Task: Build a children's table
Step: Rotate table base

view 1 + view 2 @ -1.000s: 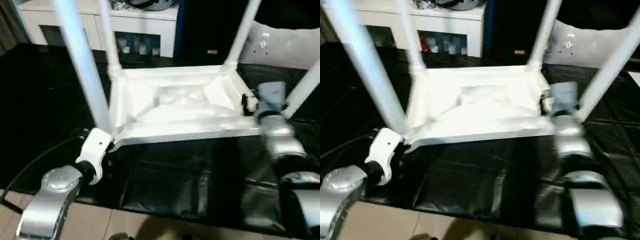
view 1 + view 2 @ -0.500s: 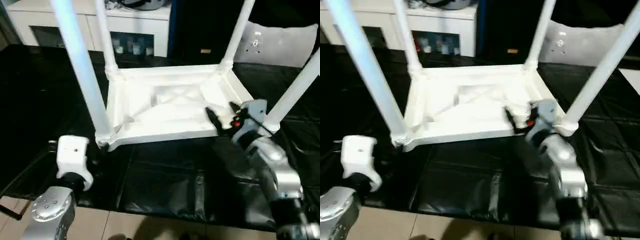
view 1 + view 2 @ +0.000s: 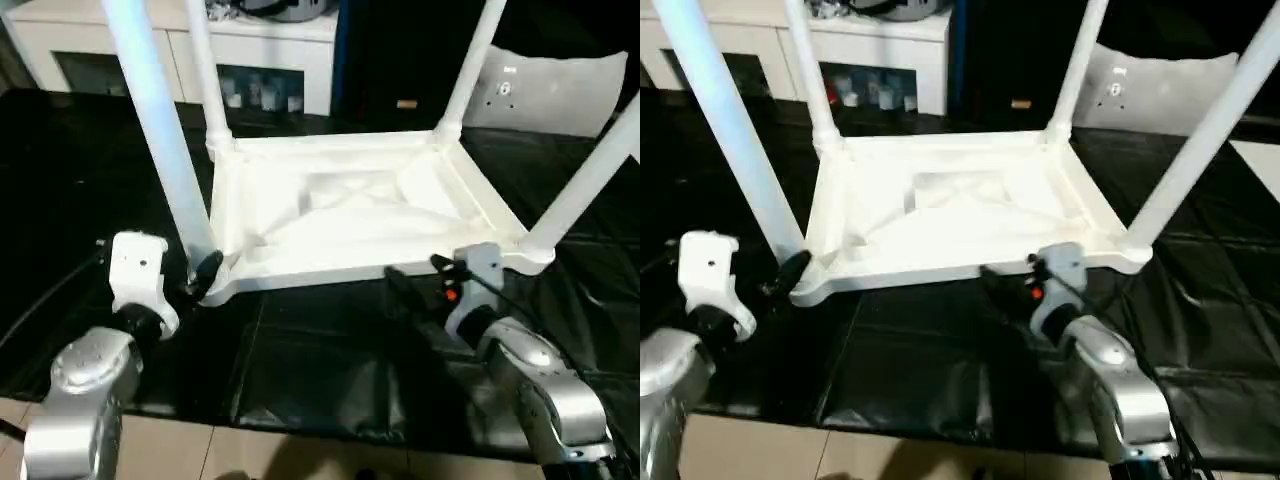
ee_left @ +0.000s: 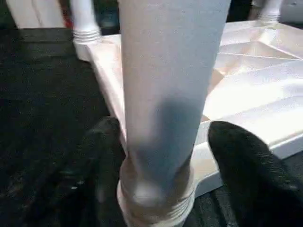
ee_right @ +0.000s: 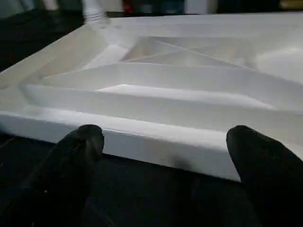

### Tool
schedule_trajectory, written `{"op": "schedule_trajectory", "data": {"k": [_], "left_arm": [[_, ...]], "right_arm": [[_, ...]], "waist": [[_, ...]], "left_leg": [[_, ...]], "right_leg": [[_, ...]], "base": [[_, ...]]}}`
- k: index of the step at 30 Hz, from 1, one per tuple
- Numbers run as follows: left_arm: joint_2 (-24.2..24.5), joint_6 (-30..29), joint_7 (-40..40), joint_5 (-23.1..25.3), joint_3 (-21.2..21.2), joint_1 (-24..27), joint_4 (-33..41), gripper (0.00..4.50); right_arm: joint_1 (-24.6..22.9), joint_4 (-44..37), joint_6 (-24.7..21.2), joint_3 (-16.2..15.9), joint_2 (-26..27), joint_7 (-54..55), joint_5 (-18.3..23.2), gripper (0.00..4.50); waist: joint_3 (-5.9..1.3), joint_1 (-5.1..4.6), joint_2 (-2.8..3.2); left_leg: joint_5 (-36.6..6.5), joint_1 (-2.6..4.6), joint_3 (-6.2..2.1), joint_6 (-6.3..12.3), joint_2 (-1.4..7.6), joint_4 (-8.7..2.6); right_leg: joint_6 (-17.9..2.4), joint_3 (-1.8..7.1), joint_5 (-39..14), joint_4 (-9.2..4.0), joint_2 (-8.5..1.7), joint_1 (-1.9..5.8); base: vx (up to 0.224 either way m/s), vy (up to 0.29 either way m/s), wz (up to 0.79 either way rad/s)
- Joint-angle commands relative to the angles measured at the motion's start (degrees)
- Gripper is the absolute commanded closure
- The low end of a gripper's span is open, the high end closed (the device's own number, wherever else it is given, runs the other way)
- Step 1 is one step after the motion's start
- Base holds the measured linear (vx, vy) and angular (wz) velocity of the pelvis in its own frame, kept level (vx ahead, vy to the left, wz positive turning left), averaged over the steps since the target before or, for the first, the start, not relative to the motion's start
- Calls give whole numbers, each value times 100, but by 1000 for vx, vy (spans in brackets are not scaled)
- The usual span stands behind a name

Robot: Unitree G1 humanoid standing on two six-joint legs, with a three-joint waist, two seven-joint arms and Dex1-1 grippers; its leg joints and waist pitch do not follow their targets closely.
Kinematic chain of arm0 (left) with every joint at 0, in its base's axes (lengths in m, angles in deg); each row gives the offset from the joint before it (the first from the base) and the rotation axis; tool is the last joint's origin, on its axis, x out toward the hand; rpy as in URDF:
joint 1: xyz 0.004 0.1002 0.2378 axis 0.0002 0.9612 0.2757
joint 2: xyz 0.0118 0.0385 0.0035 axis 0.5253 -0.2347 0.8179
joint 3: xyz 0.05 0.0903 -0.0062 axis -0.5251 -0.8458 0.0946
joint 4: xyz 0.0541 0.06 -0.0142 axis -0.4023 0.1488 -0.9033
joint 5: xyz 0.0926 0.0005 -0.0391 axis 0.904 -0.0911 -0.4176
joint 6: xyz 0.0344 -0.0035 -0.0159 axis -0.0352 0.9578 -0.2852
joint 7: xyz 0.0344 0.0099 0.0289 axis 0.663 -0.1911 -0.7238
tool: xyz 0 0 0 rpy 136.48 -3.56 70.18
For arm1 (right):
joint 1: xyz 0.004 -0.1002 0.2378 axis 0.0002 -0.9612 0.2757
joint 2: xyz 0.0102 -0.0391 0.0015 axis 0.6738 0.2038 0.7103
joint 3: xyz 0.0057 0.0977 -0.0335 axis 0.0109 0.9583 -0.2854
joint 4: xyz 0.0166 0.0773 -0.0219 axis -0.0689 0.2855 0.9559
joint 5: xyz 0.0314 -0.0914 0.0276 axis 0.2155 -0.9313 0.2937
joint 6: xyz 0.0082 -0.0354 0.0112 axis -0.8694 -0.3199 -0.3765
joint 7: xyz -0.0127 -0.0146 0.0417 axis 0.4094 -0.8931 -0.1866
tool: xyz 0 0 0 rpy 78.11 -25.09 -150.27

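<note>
The children's table lies upside down on black sheeting, ribbed underside up, with four white legs standing in its corner sockets. My left gripper is at the near-left corner. In the left wrist view its black fingers stand open on either side of that leg's base, with a gap showing on one side. My right gripper hovers just in front of the table's near edge, towards the near-right leg. Its fingers are spread wide and hold nothing.
A white cabinet with shelves stands behind the table, and a white panel leans at the back right. Black sheeting covers the work surface. Its near edge meets a tiled floor.
My left gripper rose a little by the near-left leg's base and its fingers spread wider. My right gripper drew back from over the underside to in front of the near edge.
</note>
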Motion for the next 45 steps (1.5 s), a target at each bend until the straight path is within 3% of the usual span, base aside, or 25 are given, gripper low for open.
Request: {"op": "schedule_trajectory", "data": {"k": [1, 7, 8, 9, 12, 17, 18, 24, 26, 28, 29, 31, 33, 35, 41, 45], "left_arm": [[214, 143, -286, -156, 96, -184, -321, 93], [578, 297, -1005, -580, 244, -595, -830, 67], [659, 327, -1207, -669, 227, -697, -948, 40], [716, 346, -1362, -756, 218, -780, -1048, 38], [819, 474, -1736, -928, 133, -1045, -1373, 29], [802, 375, -2181, -1140, -71, -1317, -1591, 13], [793, 311, -2304, -1216, -147, -1316, -1546, 13], [927, -236, -2923, -1867, -485, -925, -822, 13], [1069, -556, -3147, -2152, -637, -675, -408, 13], [1160, -768, -3259, -2322, -798, -478, -104, 13], [1173, -807, -3282, -2353, -849, -428, -33, 13], [1145, -870, -3283, -2399, -979, -350, 95, 13], [991, -1015, -3192, -2491, -1313, -258, 377, 13], [792, -1075, -3090, -2530, -1544, -309, 485, 13], [497, -1041, -2893, -2431, -1935, -465, 499, 13], [278, -1010, -2861, -2352, -2185, -615, 417, 13]], "right_arm": [[30, -67, -87, -10, -22, -120, 23, 0], [163, 198, -277, -15, 10, 158, -256, 0], [226, 363, -304, -57, -25, 249, -423, 0], [273, 492, -316, -96, -59, 290, -546, 0], [418, 798, -710, -107, -59, 426, -615, 0], [740, 1399, -567, -242, -45, 449, -875, 0], [834, 1572, -504, -258, -21, 469, -940, 0], [1299, 2396, 13, -129, 289, 685, -1117, 0], [1467, 2668, 198, -109, 367, 776, -1158, 0], [1566, 2772, 267, -109, 430, 778, -1166, 0], [1590, 2786, 274, -117, 445, 763, -1167, 0], [1637, 2838, 308, -148, 481, 729, -1202, 0], [1746, 3003, 425, -198, 581, 667, -1300, 0], [1810, 3094, 505, -235, 643, 668, -1352, 0], [1956, 3297, 661, -294, 762, 629, -1431, 0], [2094, 3446, 773, -316, 895, 534, -1472, 0]], "waist": [[-338, 28, 65], [-343, 42, 59], [-333, 41, 19], [-324, 48, 48], [-323, 49, 23], [-331, 53, 47], [-334, 52, 26], [-330, 24, 39], [-315, 8, 36], [-300, -20, 27], [-287, -67, -10], [-280, -72, 13], [-277, -88, -23], [-272, -99, -17], [-311, -180, -63], [-337, -207, -53]], "left_leg": [[-1317, 0, -12, 214, 133, -459], [-1165, 14, -5, 172, 132, -465], [-1158, 18, 3, 153, 134, -470], [-1245, 34, 7, 106, 117, -472], [-1312, 51, 6, 54, 117, -470], [-1285, 51, 5, -18, 131, -472], [-1216, 47, 12, -5, 138, -469], [-1205, 46, 26, -29, 148, -477], [-1426, 84, 39, -39, 146, -474], [-1525, 38, 26, -53, 136, -491], [-1682, 81, 39, -38, 125, -476], [-1747, 95, 34, -37, 126, -472], [-1748, 79, 30, -31, 127, -472], [-1788, 83, 23, -51, 124, -474], [-1572, 38, 35, -6, 114, -448], [-1322, 25, 53, 34, 122, -426]], "right_leg": [[-561, 253, -1809, -399, -224, 274], [-798, 264, -1589, -332, -240, 310], [-807, 269, -1627, -340, -239, 306], [-821, 269, -1787, -342, -243, 294], [-816, 276, -1877, -344, -252, 298], [-844, 284, -1823, -334, -284, 325], [-873, 290, -1722, -319, -288, 335], [-1054, 292, -1658, -275, -296, 349], [-988, 297, -1893, -294, -282, 327], [-904, 284, -2122, -301, -281, 358], [-775, 281, -2469, -354, -266, 309], [-726, 282, -2642, -373, -271, 286], [-621, 276, -2806, -386, -267, 286], [-551, 268, -2893, -406, -255, 277], [-538, 277, -2614, -379, -254, 304], [-730, 294, -2149, -325, -249, 310]], "base": [[0, 0, 0], [0, 0, 0], [0, 0, 0], [0, 0, 0], [0, 0, 0], [0, 0, 0], [0, 0, 0], [0, 0, 0], [0, 0, 0], [0, 0, 0], [0, 0, 0], [0, 0, 0], [0, 0, 0], [0, 0, 0], [0, 0, 0], [0, 0, 0]]}}
